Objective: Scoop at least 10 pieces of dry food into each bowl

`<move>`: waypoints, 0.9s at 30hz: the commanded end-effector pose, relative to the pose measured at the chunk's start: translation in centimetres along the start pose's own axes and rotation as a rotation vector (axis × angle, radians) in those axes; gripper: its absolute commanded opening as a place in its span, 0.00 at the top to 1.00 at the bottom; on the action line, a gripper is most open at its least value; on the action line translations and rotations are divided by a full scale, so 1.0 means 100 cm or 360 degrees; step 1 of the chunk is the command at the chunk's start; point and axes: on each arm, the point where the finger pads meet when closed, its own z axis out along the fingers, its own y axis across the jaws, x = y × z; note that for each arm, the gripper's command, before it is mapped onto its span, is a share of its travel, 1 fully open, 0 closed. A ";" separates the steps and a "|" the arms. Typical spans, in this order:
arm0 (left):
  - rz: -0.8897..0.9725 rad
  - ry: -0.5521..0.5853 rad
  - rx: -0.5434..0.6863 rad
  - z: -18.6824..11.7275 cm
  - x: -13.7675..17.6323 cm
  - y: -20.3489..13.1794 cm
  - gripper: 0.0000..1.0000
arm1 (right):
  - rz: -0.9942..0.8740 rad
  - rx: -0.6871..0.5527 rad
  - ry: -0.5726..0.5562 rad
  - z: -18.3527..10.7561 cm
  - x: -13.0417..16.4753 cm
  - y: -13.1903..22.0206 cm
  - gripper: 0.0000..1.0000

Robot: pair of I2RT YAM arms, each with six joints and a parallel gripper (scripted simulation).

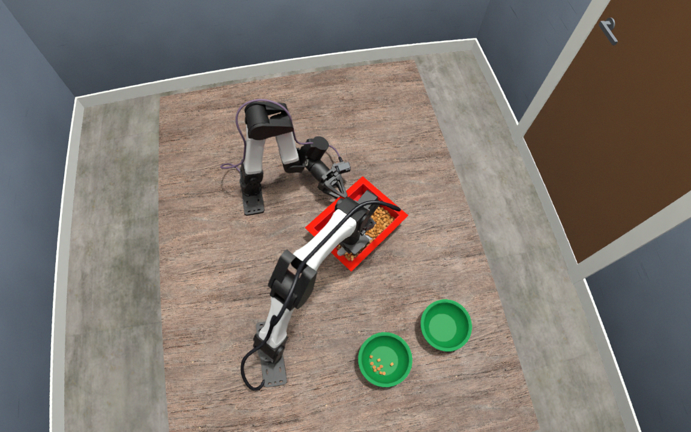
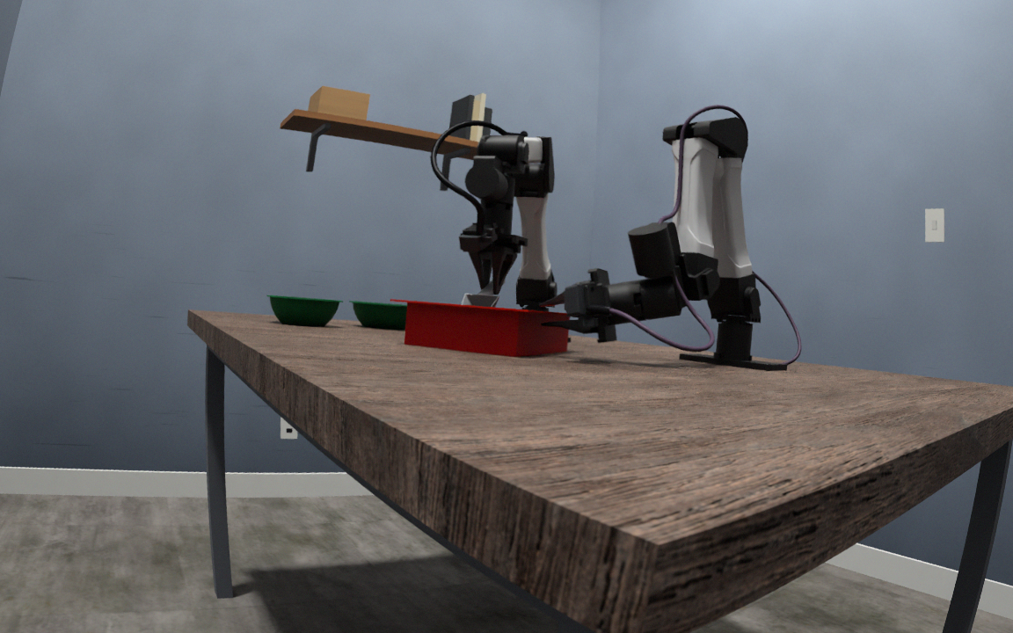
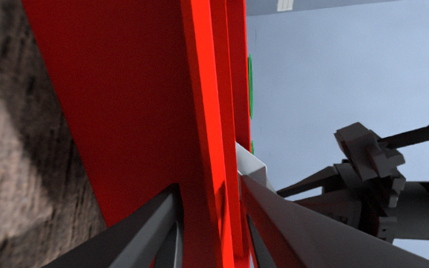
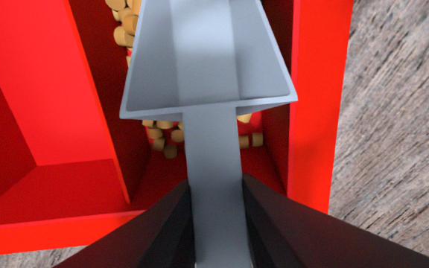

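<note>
Centrally, the right gripper (image 1: 361, 236) (image 2: 491, 287) (image 4: 217, 190) clamps the scoop (image 2: 481, 300) (image 3: 249, 164) (image 4: 207, 67) inside the red box (image 1: 332, 210) (image 2: 459, 329) (image 3: 214, 130) (image 4: 313, 104). The left gripper (image 1: 344, 194) (image 2: 553, 311) (image 3: 211, 192), fingers apart, straddles its upper-left edge.

Red box (image 1: 378, 241) (image 2: 459, 329) (image 3: 125, 93) (image 4: 316, 112) flat, open, partitioned; tan-orange dry food (image 1: 381, 221) (image 4: 125, 22) in its 4-o'clock compartment. Grey scoop (image 1: 341, 251) (image 2: 481, 300) (image 3: 252, 164) (image 4: 207, 74) inside that compartment, pan among the pieces, rim showing above box edge. Seen from above, one upright green bowl (image 1: 385, 382) (image 2: 378, 315) (image 3: 252, 147) sits toward 6 o'clock of box, roughly ten pieces mostly at its 8 o'clock; second green bowl (image 1: 445, 348) (image 2: 303, 310) (image 3: 251, 85), upright, empty, toward 5.
</note>
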 end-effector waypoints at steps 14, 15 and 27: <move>0.0051 -0.0027 0.0029 0.004 -0.008 -0.018 0.73 | -0.0014 -0.0005 -0.0187 -0.032 -0.015 0.001 1.00; 0.0053 -0.0028 0.0029 0.004 -0.008 -0.019 0.73 | -0.0014 -0.0004 -0.0187 -0.032 -0.015 0.001 1.00; 0.0050 -0.0008 0.0034 0.005 -0.006 -0.029 0.73 | -0.0023 -0.0015 -0.0187 -0.032 -0.015 -0.002 1.00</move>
